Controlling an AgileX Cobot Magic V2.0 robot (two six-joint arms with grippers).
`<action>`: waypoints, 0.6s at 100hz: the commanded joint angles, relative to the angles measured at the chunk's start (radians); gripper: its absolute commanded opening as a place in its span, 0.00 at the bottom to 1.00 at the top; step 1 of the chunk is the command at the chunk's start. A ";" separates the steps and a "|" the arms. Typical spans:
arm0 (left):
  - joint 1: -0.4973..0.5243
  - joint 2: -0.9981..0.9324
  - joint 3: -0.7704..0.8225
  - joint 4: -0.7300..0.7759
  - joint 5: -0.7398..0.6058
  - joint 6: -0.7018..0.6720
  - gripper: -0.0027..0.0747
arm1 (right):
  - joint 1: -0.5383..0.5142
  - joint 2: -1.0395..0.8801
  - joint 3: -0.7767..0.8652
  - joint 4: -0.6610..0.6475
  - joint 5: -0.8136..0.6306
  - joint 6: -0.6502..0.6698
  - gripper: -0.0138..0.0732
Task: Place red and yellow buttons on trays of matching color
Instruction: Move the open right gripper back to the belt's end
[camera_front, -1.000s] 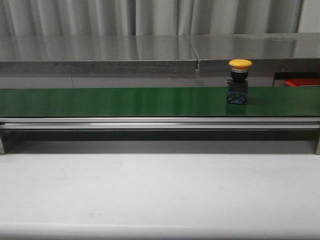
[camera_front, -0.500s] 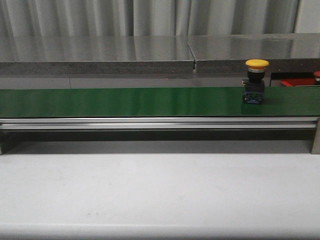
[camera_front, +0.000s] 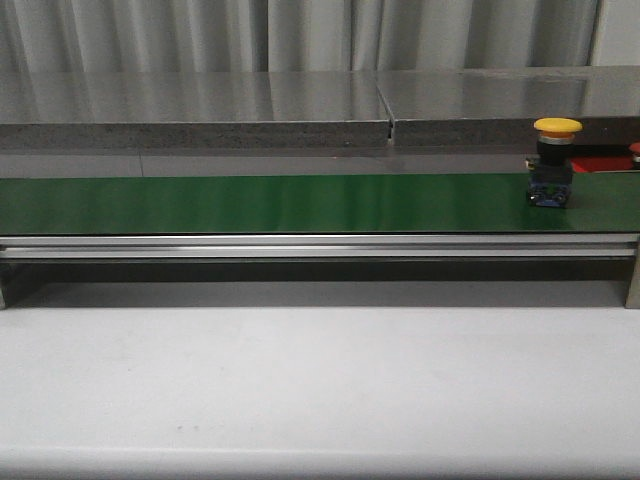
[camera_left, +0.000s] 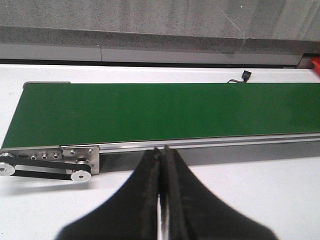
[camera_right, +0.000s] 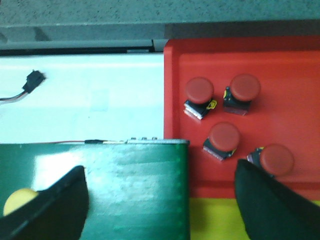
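A yellow button (camera_front: 556, 160) on a black and blue base stands upright near the right end of the green belt (camera_front: 260, 203). In the right wrist view its cap (camera_right: 17, 200) shows beside one finger. My right gripper (camera_right: 161, 192) hangs open over the belt's end, with nothing between its fingers. Beyond that end lies the red tray (camera_right: 285, 65) holding several red buttons (camera_right: 199, 91). The yellow tray (camera_right: 215, 220) adjoins it, with only a strip showing. My left gripper (camera_left: 161, 151) is shut and empty above the white table, before the belt's other end.
A grey stone counter (camera_front: 200, 110) runs behind the belt. A thin cable with a black plug (camera_right: 32, 80) lies on the white table behind the belt. The belt's drive pulley and bracket (camera_left: 80, 176) sit at its left end. The white table (camera_front: 320, 380) spreads in front.
The yellow button has ridden right along the belt, from past the middle to near the right end. A red button's edge has come into view at the far right.
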 joint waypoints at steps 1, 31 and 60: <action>-0.011 0.004 -0.026 -0.016 -0.069 -0.001 0.01 | 0.006 -0.136 0.105 0.022 -0.100 -0.025 0.84; -0.011 0.004 -0.026 -0.016 -0.069 -0.001 0.01 | 0.012 -0.276 0.456 0.022 -0.132 -0.063 0.84; -0.011 0.004 -0.026 -0.016 -0.069 -0.001 0.01 | 0.117 -0.263 0.555 0.022 -0.223 -0.095 0.84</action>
